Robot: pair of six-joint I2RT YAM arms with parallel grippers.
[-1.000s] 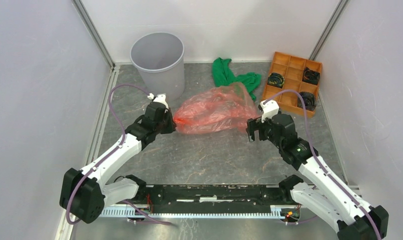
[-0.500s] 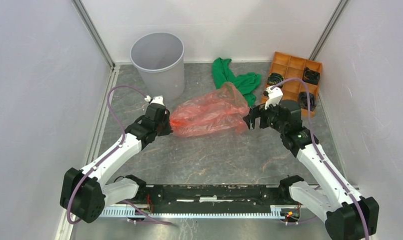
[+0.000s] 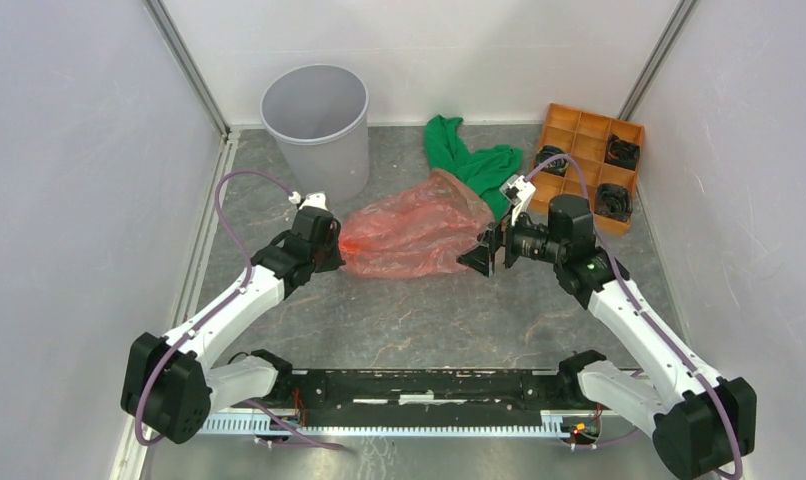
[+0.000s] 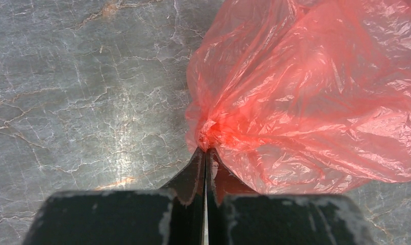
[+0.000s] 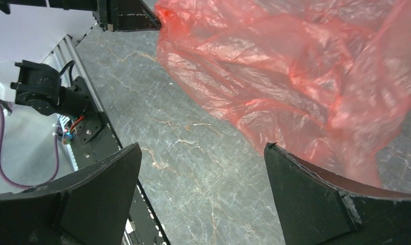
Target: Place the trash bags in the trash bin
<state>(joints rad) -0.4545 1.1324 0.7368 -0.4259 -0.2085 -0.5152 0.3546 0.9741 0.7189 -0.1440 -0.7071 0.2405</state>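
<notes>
Grey marbled worktop (image 3: 409, 310) fills the floor of a white-walled cell. On its middle lies the thin, translucent red-orange plastic film bag (image 3: 414, 228), wrinkled and glossy, stretched between the two arms. Behind it and to the left stands the round light-grey plastic wastebasket (image 3: 324, 160), upright, near the bag but apart from it, with none of the film in it. A crumpled green cloth (image 3: 469, 155) lies just beside the bag's far right corner, and an orange compartment tray (image 3: 569, 130) sits further right.

The left tool (image 4: 204, 153) is pinched tight, its fingers meeting on a gathered knot of film at the bag's left end. The right tool (image 5: 202, 148) is spread wide and holds nothing. It points at the bag's right end, and the film's edge lies just ahead of its right finger (image 5: 305, 189).

The step in hand looks like taking a second hold before any lift. The right tool probably needs to move forward until some film sits between its fingers, then close. After that both arms would have to raise the bag together, carry it back and left over the rolled rim, and let it down inside. The film is slack and about as wide as the wastebasket, so it may drape over the rim unless it is bunched first.
</notes>
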